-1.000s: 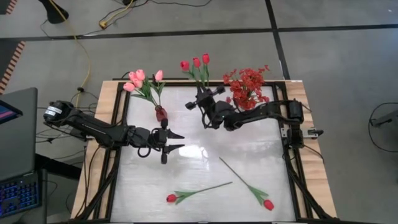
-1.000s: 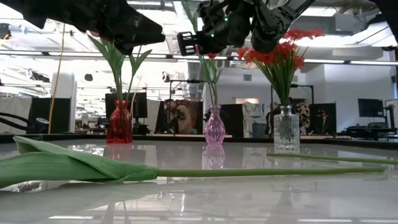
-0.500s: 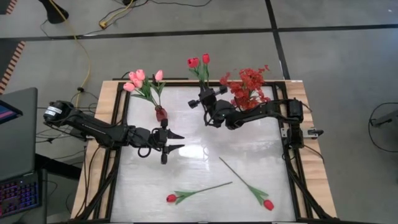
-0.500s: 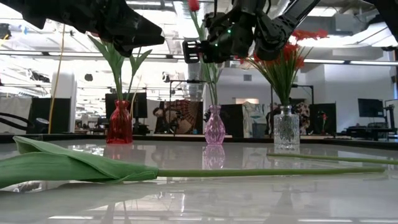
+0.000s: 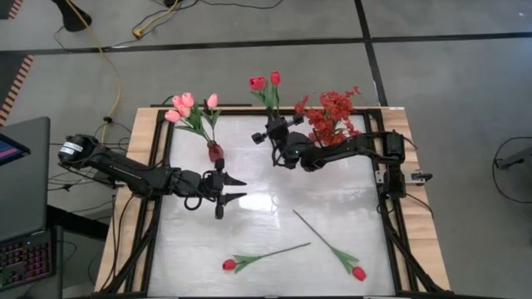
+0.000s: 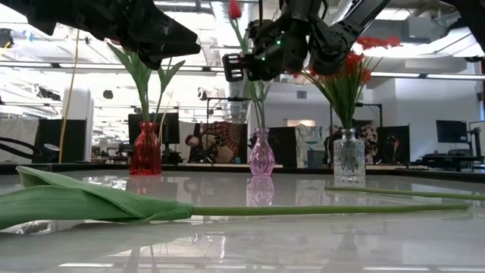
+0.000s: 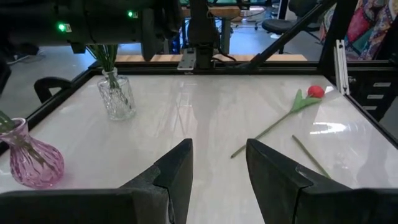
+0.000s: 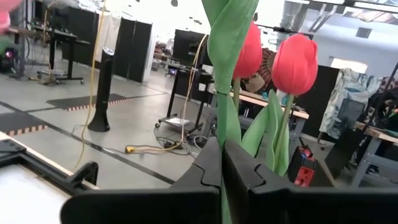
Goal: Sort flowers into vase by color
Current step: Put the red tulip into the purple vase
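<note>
Right wrist view: the right gripper (image 8: 222, 163) pinches a red tulip (image 8: 249, 51) stem above the pink vase (image 6: 261, 154), apparently to seat it among matching blooms.

I saw pale pink tulips (image 5: 187, 105) in a red vase (image 6: 145, 150), red tulips (image 5: 264, 81) over a pink-purple vase (image 6: 261, 155), red blossom sprays (image 5: 330, 115) in a clear cut-glass vase (image 6: 348, 157). Two red tulips on green stems (image 5: 268, 255) lay on the glossy white table (image 5: 266, 178). Arms were dark, black frame, light wood edge.
</note>
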Controlling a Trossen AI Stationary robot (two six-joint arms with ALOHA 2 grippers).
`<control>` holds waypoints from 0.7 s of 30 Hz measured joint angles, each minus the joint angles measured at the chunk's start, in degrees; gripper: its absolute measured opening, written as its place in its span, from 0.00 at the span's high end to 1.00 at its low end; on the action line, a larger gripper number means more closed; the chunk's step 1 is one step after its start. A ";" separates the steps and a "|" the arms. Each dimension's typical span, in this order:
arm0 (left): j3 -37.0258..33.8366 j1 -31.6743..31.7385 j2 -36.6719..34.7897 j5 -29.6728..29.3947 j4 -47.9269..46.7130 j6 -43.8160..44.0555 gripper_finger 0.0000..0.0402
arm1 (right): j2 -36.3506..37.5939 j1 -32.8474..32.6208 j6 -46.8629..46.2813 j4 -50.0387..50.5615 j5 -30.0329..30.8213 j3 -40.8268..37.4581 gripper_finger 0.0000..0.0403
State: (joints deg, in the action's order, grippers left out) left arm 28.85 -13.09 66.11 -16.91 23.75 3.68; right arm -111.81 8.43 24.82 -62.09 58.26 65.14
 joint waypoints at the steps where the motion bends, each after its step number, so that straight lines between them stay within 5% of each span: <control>1: 0.01 0.00 0.00 0.02 0.00 0.00 0.66 | 0.00 0.04 -0.62 0.78 -0.02 0.02 0.93; 21: -0.01 0.00 0.00 0.02 -0.33 -0.01 0.66 | -0.02 1.47 -8.92 12.06 -1.27 0.04 0.93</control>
State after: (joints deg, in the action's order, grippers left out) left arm 28.84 -13.09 66.11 -16.88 23.42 3.67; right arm -111.83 9.90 15.90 -50.03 56.99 65.19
